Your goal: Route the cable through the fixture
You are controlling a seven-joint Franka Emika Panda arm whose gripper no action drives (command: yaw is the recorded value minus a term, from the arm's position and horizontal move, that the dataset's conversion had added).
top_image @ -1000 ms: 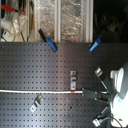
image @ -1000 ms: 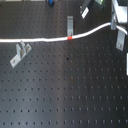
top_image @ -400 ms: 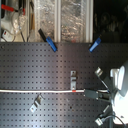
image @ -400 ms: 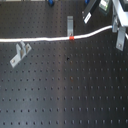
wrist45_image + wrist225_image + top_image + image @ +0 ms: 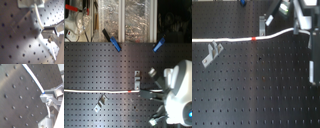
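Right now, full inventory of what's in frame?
cable: 1, white with one red band, lying across the board, held partway along at the fingers
board: 1, black perforated breadboard, under everything
fixtures: 2, grey metal; one just below the cable at the first exterior view's left, one just above the cable near the red band
clamps: 2, blue, at the board's far edge in the second exterior view, one left, one right
clutter: shelving and foil-like material beyond the board, too blurred to itemise
arm: 1, white
fingers: metal, shut on the cable partway along
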